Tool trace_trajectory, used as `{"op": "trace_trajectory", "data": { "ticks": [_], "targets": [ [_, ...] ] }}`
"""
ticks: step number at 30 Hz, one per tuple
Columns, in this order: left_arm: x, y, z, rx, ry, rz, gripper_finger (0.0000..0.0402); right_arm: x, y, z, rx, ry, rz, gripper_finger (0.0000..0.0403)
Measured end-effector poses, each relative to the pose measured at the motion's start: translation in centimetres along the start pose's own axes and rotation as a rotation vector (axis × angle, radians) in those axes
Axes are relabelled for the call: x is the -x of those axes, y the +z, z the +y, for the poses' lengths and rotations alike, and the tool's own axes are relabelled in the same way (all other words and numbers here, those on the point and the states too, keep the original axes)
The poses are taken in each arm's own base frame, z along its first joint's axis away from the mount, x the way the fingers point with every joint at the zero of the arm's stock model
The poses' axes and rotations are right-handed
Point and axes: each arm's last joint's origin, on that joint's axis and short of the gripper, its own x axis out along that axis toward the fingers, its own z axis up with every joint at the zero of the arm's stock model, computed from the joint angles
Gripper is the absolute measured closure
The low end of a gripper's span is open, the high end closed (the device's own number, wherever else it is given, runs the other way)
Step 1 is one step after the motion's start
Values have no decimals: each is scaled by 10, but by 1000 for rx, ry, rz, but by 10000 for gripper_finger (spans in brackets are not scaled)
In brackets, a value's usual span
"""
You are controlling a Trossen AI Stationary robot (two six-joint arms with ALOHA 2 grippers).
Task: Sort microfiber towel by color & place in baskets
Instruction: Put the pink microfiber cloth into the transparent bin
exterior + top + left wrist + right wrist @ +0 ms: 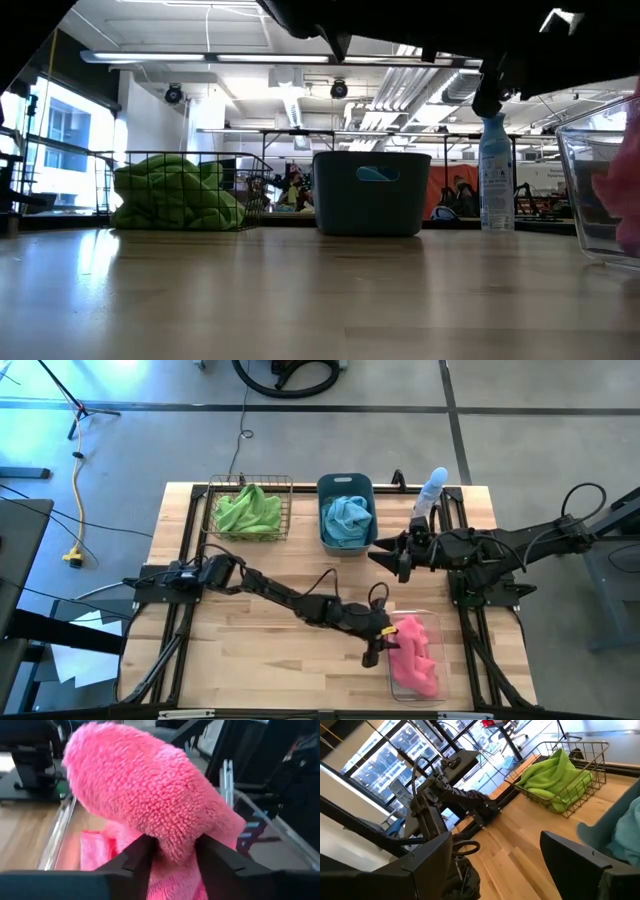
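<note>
My left gripper (378, 647) reaches from the table's left to the clear bin (443, 660) at the near right. It has a pink towel (150, 795) between its fingers, above other pink towels (415, 658) lying in the bin. Green towels (247, 510) fill the wire basket (285, 485) at the far left. Light blue towels (348, 518) lie in the slate-blue tub (325, 488) beside it. My right gripper (385, 557) hangs open in the air near the tub, holding nothing. My left gripper has a thick fold of the pink towel (172, 851) between its two fingers (135, 862), which stand somewhat apart with the pile filling the gap. The fingers come nearly level from the table's left, over the bin's left wall (57, 832). The towel bulges out beyond the fingers above the pink heap.
A pale blue spray bottle (432, 488) stands at the far right, beside the tub. Bare wooden tabletop (260, 650) lies between the baskets and the near edge. Black frame rails (180, 630) run along both sides of the table.
</note>
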Motion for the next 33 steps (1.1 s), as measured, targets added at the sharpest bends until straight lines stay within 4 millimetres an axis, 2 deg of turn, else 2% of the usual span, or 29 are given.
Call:
{"op": "trace_trajectory", "data": {
  "ticks": [8, 11, 16, 20, 23, 25, 29, 33],
  "targets": [
    [-2, 29, 4, -59, 25, 80, 176, 0, 0, 0, -13, 7, 10, 105],
    [-1, 42, 5, -60, 19, 91, 158, 5, 2, 1, -19, 45, 27, 105],
    [5, 43, 8, -44, 9, 212, 151, 24, 10, 2, -69, 123, 36, 105],
    [32, 65, 7, -54, 0, 339, 151, 42, 4, -2, -127, 132, 148, 105],
    [52, 66, 15, -60, 34, 461, 151, 52, -7, -5, -169, 88, 252, 105],
    [65, 68, 23, -52, 75, 468, 151, 57, -18, -6, -196, 46, 339, 105],
    [104, 77, 38, 25, 153, 361, 151, 63, -39, -4, -264, -10, 520, 105],
    [148, 64, 45, 142, 186, 216, 151, 63, -65, 9, -296, -19, 701, 105]
  ]
}}
